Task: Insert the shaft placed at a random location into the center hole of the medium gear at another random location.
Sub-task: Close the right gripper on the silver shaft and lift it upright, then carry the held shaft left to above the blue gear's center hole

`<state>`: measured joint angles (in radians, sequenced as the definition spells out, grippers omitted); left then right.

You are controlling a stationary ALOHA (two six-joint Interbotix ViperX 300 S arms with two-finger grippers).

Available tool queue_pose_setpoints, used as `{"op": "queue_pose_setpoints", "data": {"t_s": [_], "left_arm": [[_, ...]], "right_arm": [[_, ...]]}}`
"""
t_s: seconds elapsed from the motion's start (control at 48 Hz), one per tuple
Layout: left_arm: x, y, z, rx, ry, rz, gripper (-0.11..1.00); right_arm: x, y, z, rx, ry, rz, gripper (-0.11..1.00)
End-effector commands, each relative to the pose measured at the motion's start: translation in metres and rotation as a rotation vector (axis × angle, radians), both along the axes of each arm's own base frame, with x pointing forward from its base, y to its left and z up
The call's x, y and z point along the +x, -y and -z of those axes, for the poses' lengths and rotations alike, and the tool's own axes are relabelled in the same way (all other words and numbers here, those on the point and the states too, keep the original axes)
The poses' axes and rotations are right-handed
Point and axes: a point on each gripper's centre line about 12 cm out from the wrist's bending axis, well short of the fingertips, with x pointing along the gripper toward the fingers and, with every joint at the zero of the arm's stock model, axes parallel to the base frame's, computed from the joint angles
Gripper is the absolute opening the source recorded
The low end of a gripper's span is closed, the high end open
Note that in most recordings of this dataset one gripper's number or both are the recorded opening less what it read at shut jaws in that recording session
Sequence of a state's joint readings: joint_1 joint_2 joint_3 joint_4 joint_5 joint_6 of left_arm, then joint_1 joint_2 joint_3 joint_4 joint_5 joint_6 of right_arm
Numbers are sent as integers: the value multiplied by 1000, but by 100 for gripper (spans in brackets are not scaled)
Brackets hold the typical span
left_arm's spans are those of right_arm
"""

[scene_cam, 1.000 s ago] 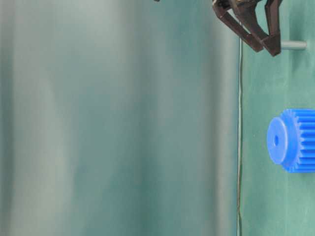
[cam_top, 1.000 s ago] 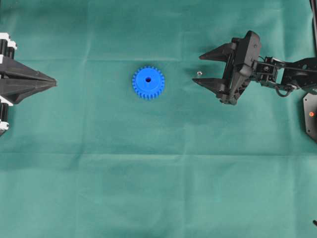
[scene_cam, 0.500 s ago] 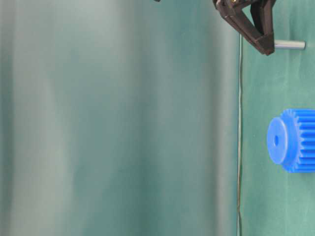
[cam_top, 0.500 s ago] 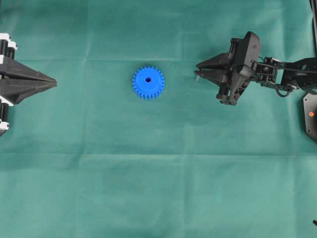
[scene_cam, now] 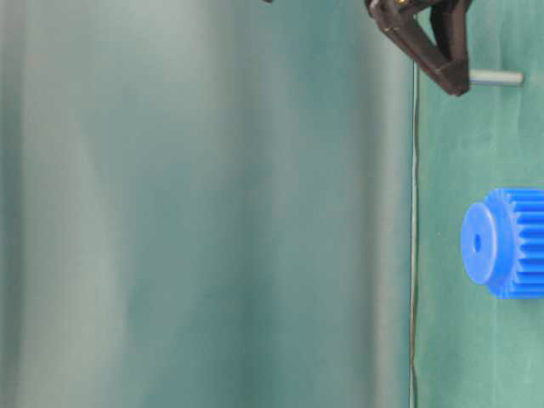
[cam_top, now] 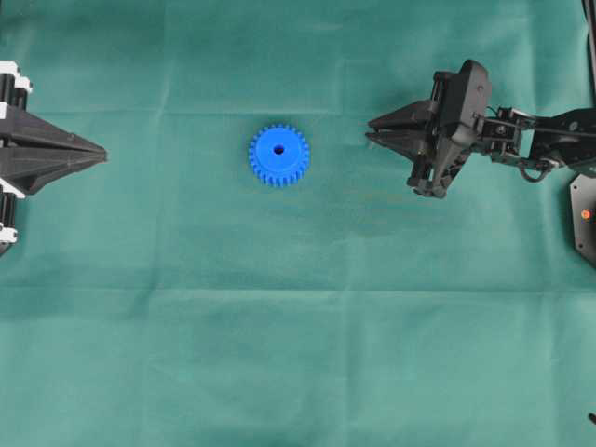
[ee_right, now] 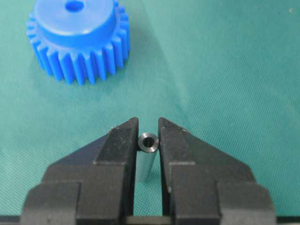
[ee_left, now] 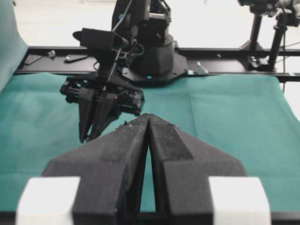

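Observation:
The blue medium gear [cam_top: 278, 155] lies flat on the green cloth, its dark center hole [cam_top: 278, 149] facing up; it also shows in the right wrist view [ee_right: 77, 37] and the table-level view [scene_cam: 503, 242]. My right gripper [cam_top: 371, 136] is shut on the silver-grey shaft [ee_right: 147, 157], which stands upright between the fingertips. The shaft sticks out below the fingers in the table-level view [scene_cam: 495, 78]. The shaft is to the right of the gear, apart from it. My left gripper [cam_top: 101, 149] is shut and empty at the left edge.
The green cloth [cam_top: 298, 326] covers the table. The right arm's black base plate [cam_top: 584, 216] sits at the right edge. In the left wrist view the right arm [ee_left: 105, 98] stands ahead over the cloth.
My right gripper closed from wide open onto the shaft, which stood on the cloth between its fingers. In the table-level view the shaft has since shifted slightly with the fingers. The gear and left gripper stayed still.

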<state>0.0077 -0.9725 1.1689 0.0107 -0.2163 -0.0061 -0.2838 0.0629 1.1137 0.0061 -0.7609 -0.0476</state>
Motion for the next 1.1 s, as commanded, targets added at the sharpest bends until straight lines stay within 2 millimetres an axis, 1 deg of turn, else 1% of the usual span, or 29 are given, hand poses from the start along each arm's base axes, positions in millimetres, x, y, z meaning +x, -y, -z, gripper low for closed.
{"op": "queue_pose_setpoints", "data": {"t_s": [0.0,0.229,0.396,0.833,0.896,1.083], "left_arm": [[2,-1,-8,2,21,-2,0],[2,-1,-9,0,25,-3,0],[1,-1,-10,0,26,-3,0],[1,-1,-10,0,26,-3,0],[1,-1,-10,-1,26,-3,0],[1,-1,-10,-1,28,-3,0]], "right_arm": [[6,0,-21,-21,42,-9,14],[6,0,-55,-26,53,-12,14],[5,-1,-67,-29,62,-15,14],[6,-2,-68,-27,64,-18,14],[8,-3,-68,-28,64,-22,14],[24,-2,-71,-28,72,-31,14]]}}
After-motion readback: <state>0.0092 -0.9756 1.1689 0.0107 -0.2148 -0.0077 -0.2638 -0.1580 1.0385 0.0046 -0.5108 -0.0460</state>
